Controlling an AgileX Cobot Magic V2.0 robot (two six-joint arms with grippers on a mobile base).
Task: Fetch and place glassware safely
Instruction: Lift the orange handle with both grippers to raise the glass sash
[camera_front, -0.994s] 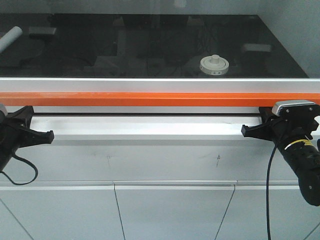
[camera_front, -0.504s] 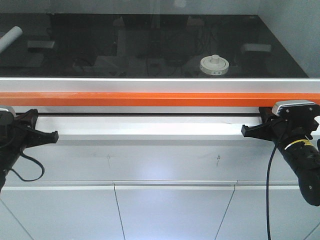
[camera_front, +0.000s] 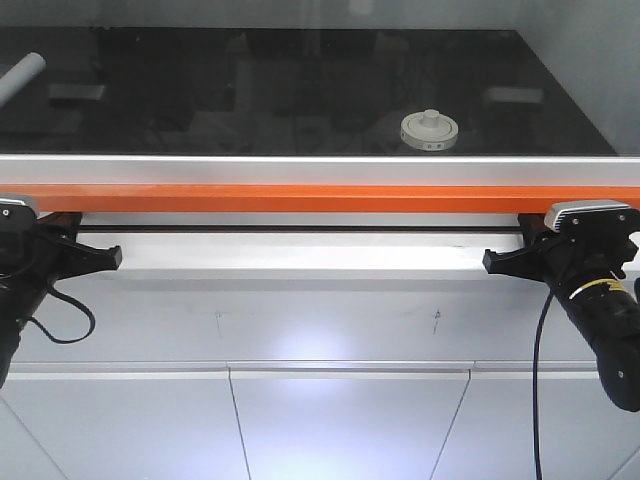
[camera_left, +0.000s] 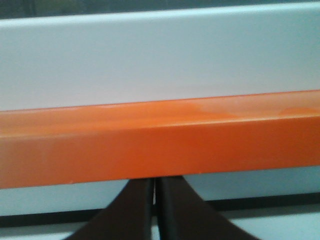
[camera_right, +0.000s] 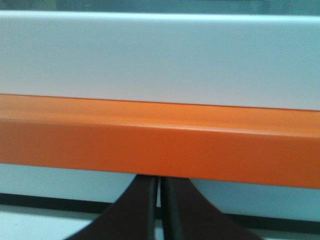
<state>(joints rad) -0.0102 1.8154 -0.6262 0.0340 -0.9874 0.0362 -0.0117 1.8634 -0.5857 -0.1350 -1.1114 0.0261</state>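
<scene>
In the front view, our left end effector (camera_front: 108, 257) has slid inward along the white ledge (camera_front: 300, 256) over the last second. Its tip now sits just under the long orange horizontal bar (camera_front: 320, 198). Our right end effector (camera_front: 492, 262) has not moved and holds the matching spot under the bar's other end. The small round cream-white knobbed object (camera_front: 429, 130) stands untouched on the glossy black worktop (camera_front: 250, 90) beyond the bar, right of centre and well apart from both arms.

In the left wrist view, the dark fingers (camera_left: 137, 210) are closed, with only a sliver between them, directly below the orange bar (camera_left: 160, 145).

In the right wrist view, the right end effector (camera_right: 159, 210) is closed the same way under the bar (camera_right: 160, 145).

We judge both arms are now set to lift the bar, the barrier before the knobbed object.
</scene>
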